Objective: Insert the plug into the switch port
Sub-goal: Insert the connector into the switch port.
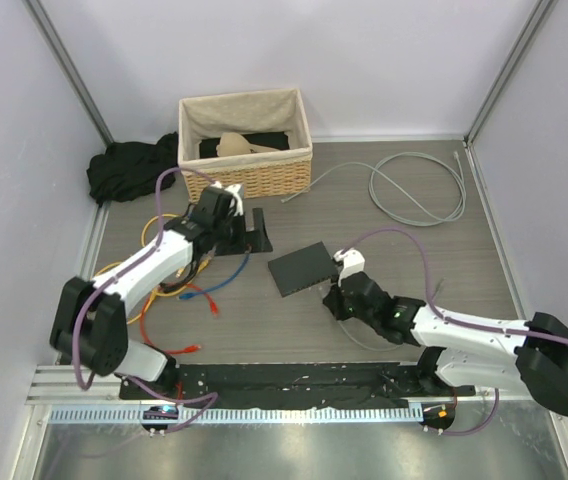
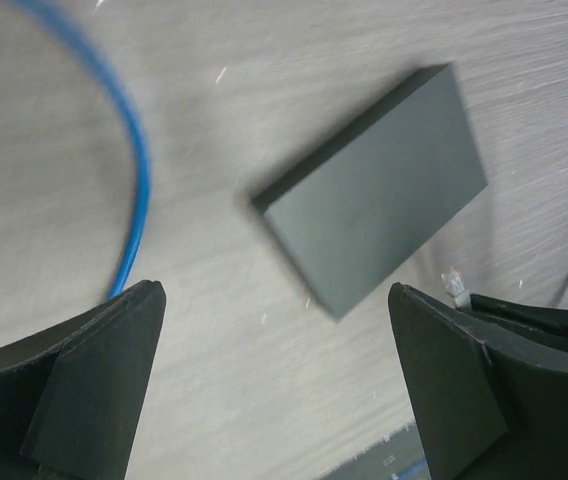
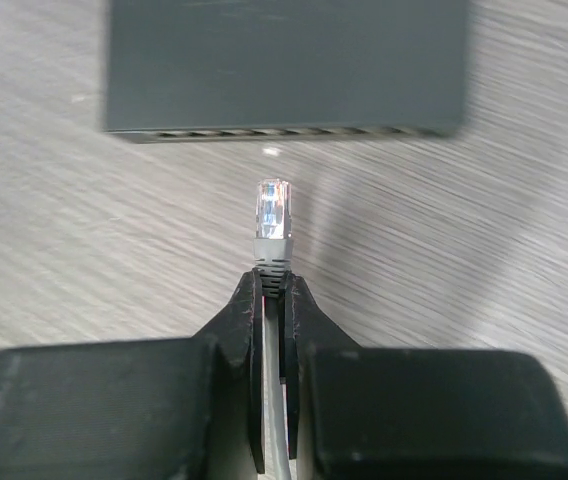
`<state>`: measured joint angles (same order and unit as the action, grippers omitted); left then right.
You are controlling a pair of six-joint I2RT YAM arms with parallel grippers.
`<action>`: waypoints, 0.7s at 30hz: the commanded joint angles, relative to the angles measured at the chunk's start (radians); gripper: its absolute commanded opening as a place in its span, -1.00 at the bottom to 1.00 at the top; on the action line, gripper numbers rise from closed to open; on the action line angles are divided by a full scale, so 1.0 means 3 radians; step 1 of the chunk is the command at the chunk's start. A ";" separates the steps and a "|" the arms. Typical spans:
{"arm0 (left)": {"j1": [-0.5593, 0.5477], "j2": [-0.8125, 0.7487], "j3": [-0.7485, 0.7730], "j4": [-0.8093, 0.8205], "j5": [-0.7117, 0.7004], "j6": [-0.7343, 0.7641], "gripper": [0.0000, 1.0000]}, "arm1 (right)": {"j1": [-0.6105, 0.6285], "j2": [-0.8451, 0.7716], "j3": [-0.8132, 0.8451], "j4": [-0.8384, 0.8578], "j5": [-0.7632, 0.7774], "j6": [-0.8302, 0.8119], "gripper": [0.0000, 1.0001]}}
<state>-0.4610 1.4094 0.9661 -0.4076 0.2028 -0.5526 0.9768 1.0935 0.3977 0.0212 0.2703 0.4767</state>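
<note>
The switch [image 1: 302, 267] is a flat dark-grey box lying at mid-table. In the right wrist view its socket row [image 3: 284, 131] faces my right gripper [image 3: 275, 285], which is shut on the grey boot of the clear plug [image 3: 273, 213]. The plug tip points at the sockets and sits a short gap in front of them, not touching. The grey cable runs back between the fingers. My left gripper [image 1: 258, 231] is open and empty, hovering left of the switch. The left wrist view shows the switch [image 2: 374, 225] beyond its wide-apart fingers [image 2: 104, 370].
A wicker basket [image 1: 247, 172] stands at the back, with a black cloth [image 1: 129, 165] to its left. A loose grey cable [image 1: 414, 190] coils at the back right. Coloured cables [image 1: 189, 285] lie tangled under the left arm, and a blue one [image 2: 136, 170] shows in the left wrist view.
</note>
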 commanded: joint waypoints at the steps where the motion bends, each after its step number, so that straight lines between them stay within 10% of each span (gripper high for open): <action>1: -0.0186 0.0460 0.0486 0.0203 0.0014 0.0522 0.99 | -0.0243 -0.0250 -0.0154 -0.0019 -0.0154 0.0170 -0.98; 21: -0.0647 0.1837 0.1632 0.0126 -0.0011 0.1484 0.99 | -0.0893 -0.0127 -0.0584 0.0865 -0.0799 0.0165 -0.98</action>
<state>-0.6483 1.9476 1.4086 -0.3847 0.1982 -0.1608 0.7254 1.0435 0.2298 0.1589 0.0696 0.5179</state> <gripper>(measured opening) 0.996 0.075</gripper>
